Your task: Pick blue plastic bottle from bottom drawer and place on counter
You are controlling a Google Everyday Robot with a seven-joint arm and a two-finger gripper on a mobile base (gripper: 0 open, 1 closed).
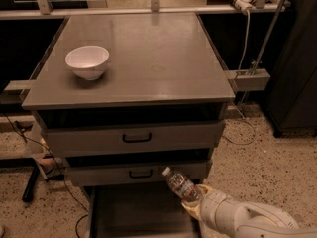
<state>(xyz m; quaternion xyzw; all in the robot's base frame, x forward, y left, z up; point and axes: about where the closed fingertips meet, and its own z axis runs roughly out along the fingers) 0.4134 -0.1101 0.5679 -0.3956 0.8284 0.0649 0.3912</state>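
I see my gripper (194,206) at the near right, its fingers closed on the base of the blue plastic bottle (180,184), which tilts cap up-left above the open bottom drawer (124,214); a white bowl (87,61) sits left on the counter (148,53)

Blue plastic bottle (182,185): tilting, white cap pointing up-left, hanging over the open bottom drawer (138,213).
Gripper (194,199): reaching in from lower right, clasping the bottle's base.
White bowl (87,61): sitting upright on the left of the counter (158,58).
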